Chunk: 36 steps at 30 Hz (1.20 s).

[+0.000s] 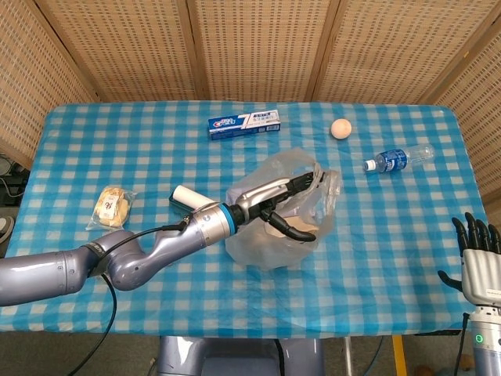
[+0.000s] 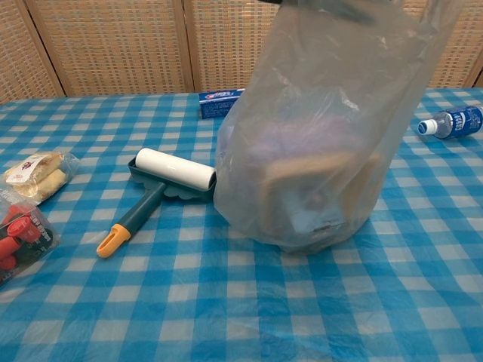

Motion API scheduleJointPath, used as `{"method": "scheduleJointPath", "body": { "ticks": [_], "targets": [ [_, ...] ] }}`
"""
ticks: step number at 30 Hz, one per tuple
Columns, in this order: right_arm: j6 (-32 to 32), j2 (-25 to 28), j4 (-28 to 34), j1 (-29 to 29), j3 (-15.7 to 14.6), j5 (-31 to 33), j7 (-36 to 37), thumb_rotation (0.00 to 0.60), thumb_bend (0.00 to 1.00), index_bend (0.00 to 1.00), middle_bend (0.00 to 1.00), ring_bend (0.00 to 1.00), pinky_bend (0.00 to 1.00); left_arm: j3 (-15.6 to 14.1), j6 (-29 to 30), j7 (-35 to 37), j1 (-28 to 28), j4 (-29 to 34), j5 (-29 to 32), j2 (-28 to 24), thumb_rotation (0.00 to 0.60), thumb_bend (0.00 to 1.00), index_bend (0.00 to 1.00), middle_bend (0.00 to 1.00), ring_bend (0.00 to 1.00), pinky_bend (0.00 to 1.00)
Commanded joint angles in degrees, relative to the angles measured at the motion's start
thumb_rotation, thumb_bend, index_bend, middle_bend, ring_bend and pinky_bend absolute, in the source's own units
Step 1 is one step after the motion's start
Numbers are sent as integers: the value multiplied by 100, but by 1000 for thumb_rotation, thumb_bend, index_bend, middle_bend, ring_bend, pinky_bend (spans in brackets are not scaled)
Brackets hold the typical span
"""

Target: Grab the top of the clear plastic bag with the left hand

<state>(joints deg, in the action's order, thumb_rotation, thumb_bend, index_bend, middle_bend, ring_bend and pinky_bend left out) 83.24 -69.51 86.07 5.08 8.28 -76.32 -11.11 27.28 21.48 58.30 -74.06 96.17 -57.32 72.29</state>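
Note:
The clear plastic bag [image 1: 262, 244] stands upright on the blue checked table [image 1: 391, 258], with a pale box and a tan item inside. In the chest view the bag [image 2: 317, 151] fills the middle and rises to the frame's top. My left hand [image 1: 280, 205] reaches over the bag's bunched top from the left. Its fingers [image 1: 301, 183] lie along the far side of the rim and the thumb curls on the near side, with a gap between them. Dark fingertips [image 2: 324, 6] show at the bag's top edge. My right hand [image 1: 477, 254] hangs at the table's right front corner, fingers apart and holding nothing.
A lint roller [image 2: 170, 170] with an orange-tipped handle lies just left of the bag. A toothpaste box [image 1: 244, 123], a peach-coloured ball [image 1: 340, 128] and a water bottle [image 1: 395, 160] lie behind and to the right. A bread packet [image 1: 113, 207] and a red packet [image 2: 19, 234] lie far left.

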Motion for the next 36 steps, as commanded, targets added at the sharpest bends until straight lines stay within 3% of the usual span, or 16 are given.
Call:
{"method": "scheduleJointPath", "body": {
  "ticks": [1, 12, 27, 36],
  "targets": [
    [5, 6, 6, 1, 3, 0, -1, 600, 0, 93, 0, 0, 0, 66, -107, -90, -107, -161, 121, 168, 514, 12, 44, 0, 0, 0],
    [-45, 44, 5, 11, 9, 46, 63, 600, 0, 97, 0, 0, 0, 176, -438, -373, 20, -70, 107, 219, 514, 13, 121, 0, 0, 0],
    [-100, 26, 29, 48, 1, 85, -11, 600, 0, 111, 0, 0, 0, 777, -732, -358, -2, -255, 283, 580, 514, 18, 98, 0, 2, 0],
    [-131, 36, 13, 58, 5, 123, 9, 600, 0, 113, 0, 0, 0, 822, -966, -587, -121, -339, 441, 698, 514, 17, 130, 85, 99, 0]
  ]
}}
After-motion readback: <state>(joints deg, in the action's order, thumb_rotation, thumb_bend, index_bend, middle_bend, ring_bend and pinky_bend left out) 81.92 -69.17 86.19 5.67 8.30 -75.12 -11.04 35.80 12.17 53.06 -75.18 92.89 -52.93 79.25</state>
